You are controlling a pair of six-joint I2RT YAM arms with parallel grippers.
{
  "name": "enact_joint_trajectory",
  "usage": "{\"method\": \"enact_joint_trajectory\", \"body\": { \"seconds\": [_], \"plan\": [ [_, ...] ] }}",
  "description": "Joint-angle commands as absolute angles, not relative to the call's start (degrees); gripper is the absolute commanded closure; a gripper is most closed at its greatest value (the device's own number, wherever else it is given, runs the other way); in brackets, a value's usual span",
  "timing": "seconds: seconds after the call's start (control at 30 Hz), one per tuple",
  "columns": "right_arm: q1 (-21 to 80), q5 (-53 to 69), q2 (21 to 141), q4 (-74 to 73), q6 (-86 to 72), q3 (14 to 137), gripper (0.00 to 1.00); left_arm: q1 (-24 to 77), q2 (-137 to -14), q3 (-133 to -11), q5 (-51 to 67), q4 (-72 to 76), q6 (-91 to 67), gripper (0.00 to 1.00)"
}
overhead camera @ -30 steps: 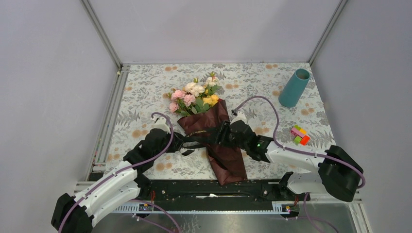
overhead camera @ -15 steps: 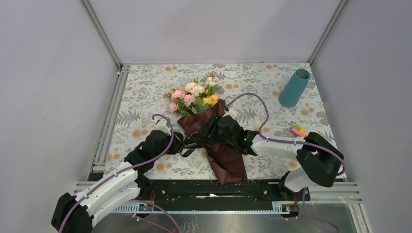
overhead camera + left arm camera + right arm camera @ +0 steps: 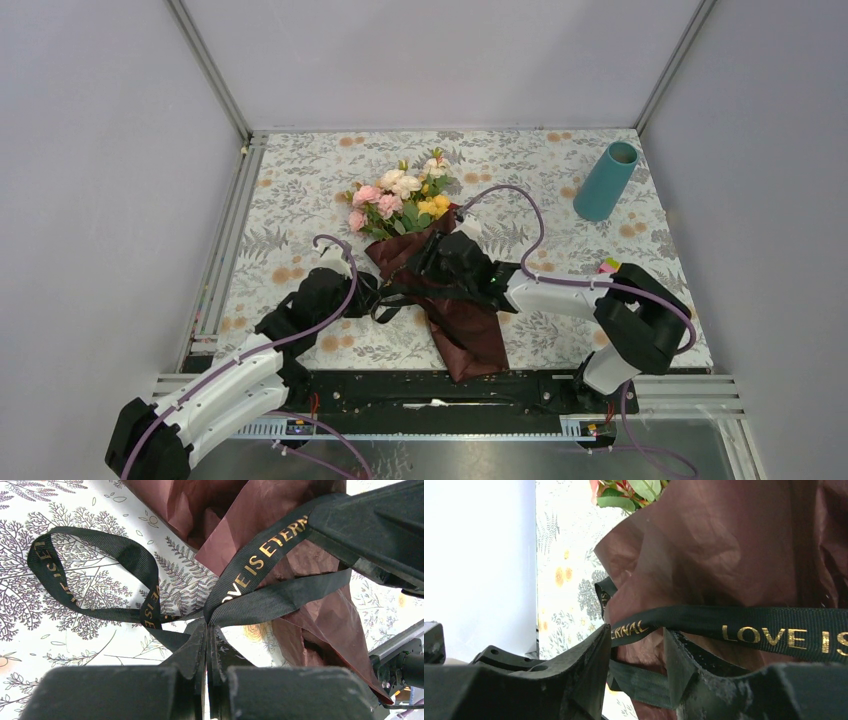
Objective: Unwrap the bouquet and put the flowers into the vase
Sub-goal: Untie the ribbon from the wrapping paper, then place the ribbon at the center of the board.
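the black ribbon carries gold capital lettering: in the left wrist view one band reads "ove is etern" before it runs under the other arm, and in the right wrist view the same band shows "love is" to the right and "ernal" at the left (together, "love is eternal"); more gold letters sit on the loose loop lying on the tablecloth, too twisted to read. the left gripper is closed tight, its two fingers pressed together on the ribbon where the bands and the loop meet, just off the left edge of the maroon paper. the right gripper stands about half apart over the wrapped middle of the bouquet, with a second ribbon band and a bulge of crinkled paper in the gap between its fingers; the left finger touches the lettered band at "ernal", but whether the jaws press on anything i cannot tell. the bouquet lies flat near the middle of the table, its narrow end toward the arms' bases. the flowers, pink, cream and yellow with green leaves, stick out of the far end of the paper, still wrapped. the vase, a plain teal cylinder, stands at the far right of the table, well apart from the bouquet and both grippers.
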State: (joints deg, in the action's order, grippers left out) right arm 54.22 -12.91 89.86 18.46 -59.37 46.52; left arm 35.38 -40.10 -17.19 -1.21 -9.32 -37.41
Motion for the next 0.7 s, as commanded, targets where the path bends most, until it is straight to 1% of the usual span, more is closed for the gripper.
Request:
{"method": "enact_joint_trajectory", "body": {
  "seconds": [0.0, 0.13, 0.2, 0.27, 0.33, 0.37, 0.43, 0.67],
  "plan": [
    [54.67, -17.64, 91.48, 17.28, -56.29, 50.99, 0.51, 35.02, -38.96, -17.65, -0.26, -6.67, -36.83, 1.0],
    [54.58, -19.26, 92.99, 16.99, -54.83, 52.13, 0.53, 35.07, -38.77, -18.14, -0.26, -7.8, -36.35, 1.0],
    [54.58, -19.94, 93.4, 16.99, -54.29, 52.5, 0.56, 35.07, -38.76, -18.32, -0.26, -8.21, -36.3, 1.0],
    [54.5, -20.48, 93.54, 16.96, -53.87, 52.79, 0.67, 35.07, -38.7, -18.45, -0.26, -8.58, -36.45, 1.0],
    [54.41, -20.87, 93.29, 16.97, -53.35, 52.91, 0.83, 35.07, -38.49, -18.59, -0.43, -8.89, -36.6, 1.0],
    [54.38, -21.22, 92.88, 17.01, -53.09, 52.79, 0.9, 35.07, -38.43, -18.63, -0.62, -9.09, -36.64, 1.0],
    [54.21, -22.21, 91.82, 16.9, -52.56, 52.34, 1.0, 35.02, -38.14, -18.76, -1.33, -9.7, -36.86, 1.0],
    [50.9, -25.08, 84.63, 16.56, -51.69, 47.37, 1.0, 34.82, -37.88, -19.76, -3.99, -12.63, -38.02, 1.0]
  ]
}}
